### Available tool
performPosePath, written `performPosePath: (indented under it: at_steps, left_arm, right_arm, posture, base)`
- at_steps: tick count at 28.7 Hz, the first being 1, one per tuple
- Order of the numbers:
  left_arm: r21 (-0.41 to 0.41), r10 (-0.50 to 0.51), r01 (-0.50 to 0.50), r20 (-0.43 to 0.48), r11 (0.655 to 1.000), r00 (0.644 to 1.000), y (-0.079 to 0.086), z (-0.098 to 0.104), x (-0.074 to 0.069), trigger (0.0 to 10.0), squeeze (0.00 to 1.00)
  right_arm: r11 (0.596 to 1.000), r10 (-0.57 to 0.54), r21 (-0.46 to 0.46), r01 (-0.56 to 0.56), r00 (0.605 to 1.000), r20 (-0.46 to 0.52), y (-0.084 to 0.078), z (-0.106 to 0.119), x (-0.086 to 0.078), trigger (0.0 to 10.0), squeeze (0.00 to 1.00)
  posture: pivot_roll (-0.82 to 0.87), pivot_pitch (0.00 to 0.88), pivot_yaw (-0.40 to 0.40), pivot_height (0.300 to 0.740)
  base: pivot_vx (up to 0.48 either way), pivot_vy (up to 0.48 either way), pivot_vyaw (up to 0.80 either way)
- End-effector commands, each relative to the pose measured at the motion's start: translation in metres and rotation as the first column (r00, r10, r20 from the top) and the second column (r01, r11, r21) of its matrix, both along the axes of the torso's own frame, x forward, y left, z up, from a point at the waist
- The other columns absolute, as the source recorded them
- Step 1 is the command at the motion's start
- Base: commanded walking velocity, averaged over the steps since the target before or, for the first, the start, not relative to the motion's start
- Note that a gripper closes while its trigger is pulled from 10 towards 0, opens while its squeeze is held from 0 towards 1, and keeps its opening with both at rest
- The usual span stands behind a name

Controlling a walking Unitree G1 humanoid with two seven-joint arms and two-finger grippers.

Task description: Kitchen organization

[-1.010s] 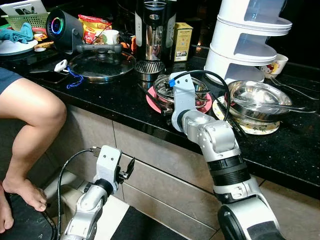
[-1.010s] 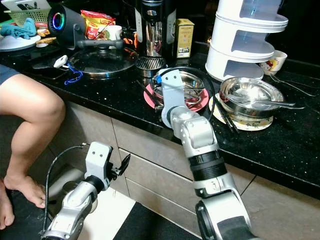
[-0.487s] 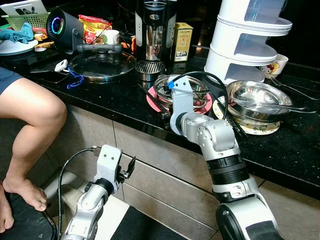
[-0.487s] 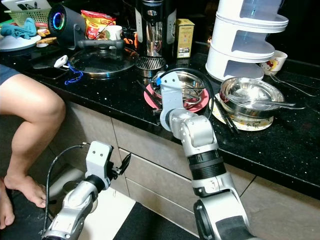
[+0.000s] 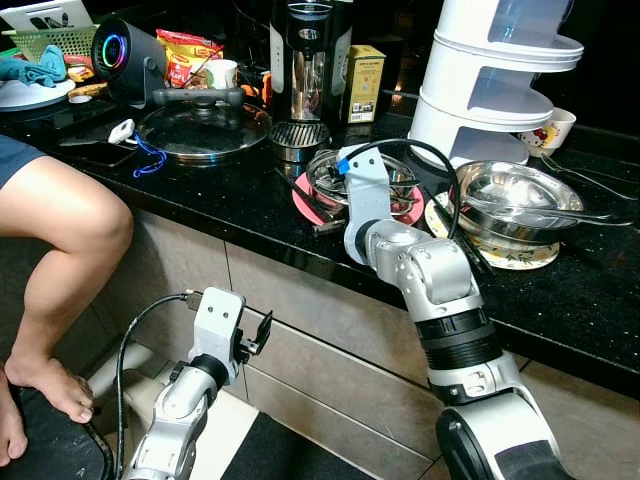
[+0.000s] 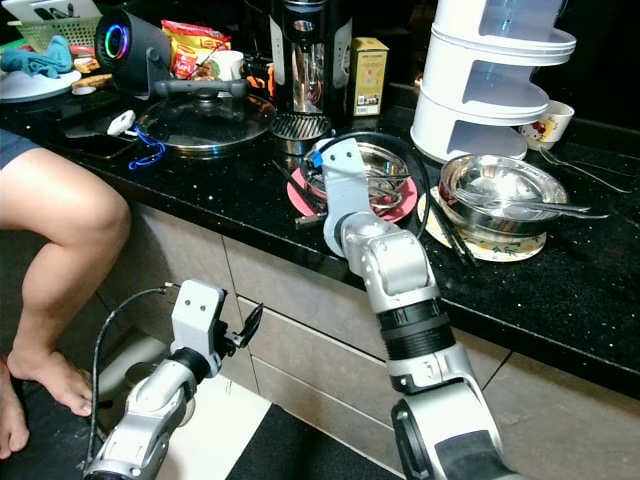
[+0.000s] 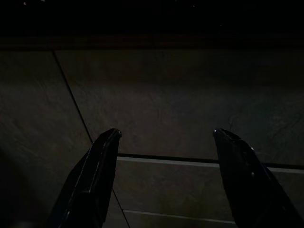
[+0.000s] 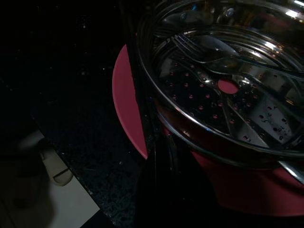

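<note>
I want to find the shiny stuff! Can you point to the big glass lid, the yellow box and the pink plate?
glass lid (image 5: 203, 128), left eye view, on its glass dome.
yellow box (image 5: 365, 84), left eye view, on its front face.
pink plate (image 8: 127, 111), right wrist view, on its bare rim.

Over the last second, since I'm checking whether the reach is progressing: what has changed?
Very little. The right gripper at the red plate under the perforated steel dish swung slightly toward the counter's edge, then came back; nothing was visibly grasped or released. The left gripper stays open and low by the cabinet front. The dishes and the person's leg are unmoved.
</note>
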State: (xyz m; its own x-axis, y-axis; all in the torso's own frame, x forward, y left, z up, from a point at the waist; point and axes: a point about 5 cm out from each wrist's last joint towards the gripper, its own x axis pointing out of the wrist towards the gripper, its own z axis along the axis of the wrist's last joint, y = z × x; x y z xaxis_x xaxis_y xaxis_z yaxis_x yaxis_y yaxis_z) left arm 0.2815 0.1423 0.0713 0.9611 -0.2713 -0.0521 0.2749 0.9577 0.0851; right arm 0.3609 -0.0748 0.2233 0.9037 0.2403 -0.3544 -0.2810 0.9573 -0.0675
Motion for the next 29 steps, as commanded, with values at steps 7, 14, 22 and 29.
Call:
performPosePath:
  at_steps: [7, 14, 22, 29]
  left_arm:
    - [0.002, -0.004, 0.004, -0.009, 1.0, 1.0, -0.002, -0.001, 0.0, 10.0, 0.0]
    - [0.003, -0.005, 0.005, -0.009, 1.0, 1.0, -0.003, -0.001, 0.0, 10.0, 0.0]
    - [0.002, -0.004, 0.004, -0.008, 1.0, 1.0, -0.003, 0.0, -0.001, 10.0, 0.0]
    - [0.003, -0.004, 0.004, -0.008, 1.0, 1.0, -0.002, 0.0, -0.001, 10.0, 0.0]
  right_arm:
    - [0.996, 0.033, 0.082, -0.037, 0.999, 0.044, 0.002, 0.009, -0.002, 10.0, 0.9]
    - [0.994, 0.018, 0.109, -0.021, 0.999, 0.03, 0.002, 0.009, 0.0, 10.0, 1.0]
    - [0.996, 0.028, 0.083, -0.024, 0.999, -0.043, 0.004, -0.004, -0.001, 10.0, 0.0]
    - [0.997, 0.043, 0.069, -0.037, 0.995, -0.085, 0.006, -0.013, -0.003, 10.0, 0.0]
  posture:
    - [-0.02, 0.0, -0.035, 0.74]
    - [-0.02, 0.0, -0.036, 0.74]
    - [-0.02, 0.0, -0.035, 0.74]
    - [-0.02, 0.0, -0.033, 0.74]
  base:
    - [0.0, 0.0, 0.0]
    - [0.0, 0.0, 0.0]
    - [0.0, 0.0, 0.0]
    - [0.0, 0.0, 0.0]
